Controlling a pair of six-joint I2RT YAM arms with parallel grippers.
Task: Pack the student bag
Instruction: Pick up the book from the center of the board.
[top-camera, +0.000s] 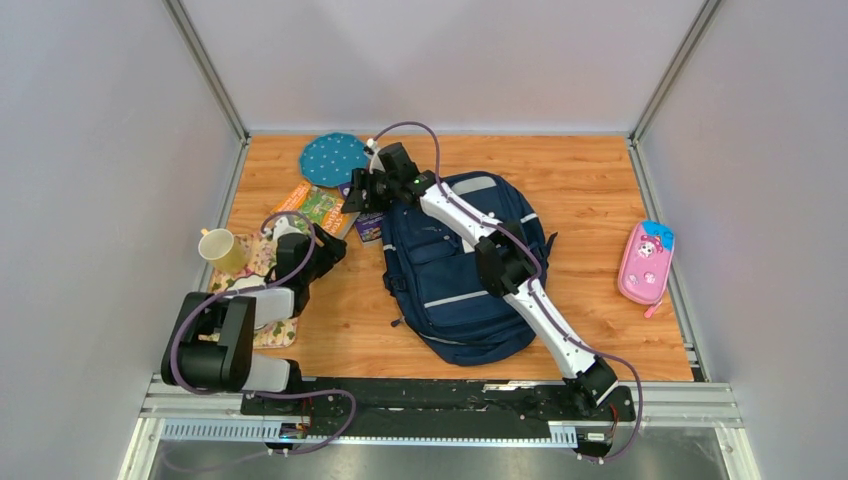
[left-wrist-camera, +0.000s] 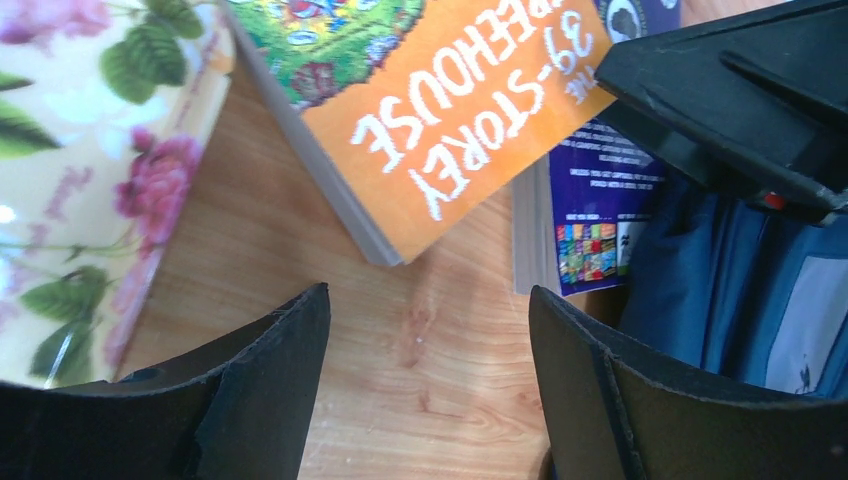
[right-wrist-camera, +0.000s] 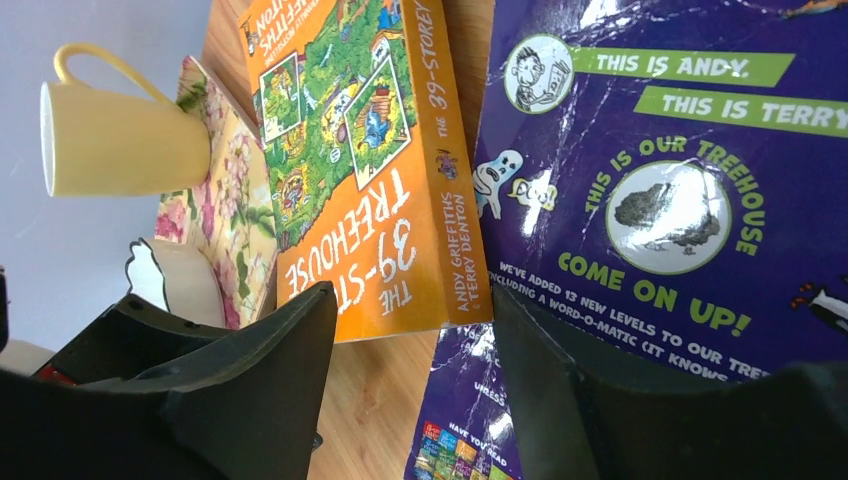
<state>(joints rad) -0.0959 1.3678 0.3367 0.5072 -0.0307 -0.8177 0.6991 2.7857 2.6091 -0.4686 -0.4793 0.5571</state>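
L claw (left-wrist-camera: 430, 300) nr left edge of surface (top-camera: 350, 320): spread, empty. Student bag (top-camera: 435, 290) mid-surface, lying flat. Pink pencil case (top-camera: 645, 262) by right edge, unpacked. R claw (right-wrist-camera: 415, 290) past bag's far-left corner, spread over orange book (right-wrist-camera: 370, 150) & purple book (right-wrist-camera: 650, 200), neither pinched. Est: early stage, all packing left.

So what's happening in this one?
Two robot arms are packing a bag that lies on the table. The right hand, open, reaches over it to an orange book beside a purple book. The left hand hovers open nearby, holding nothing. A pencil case lies far right.
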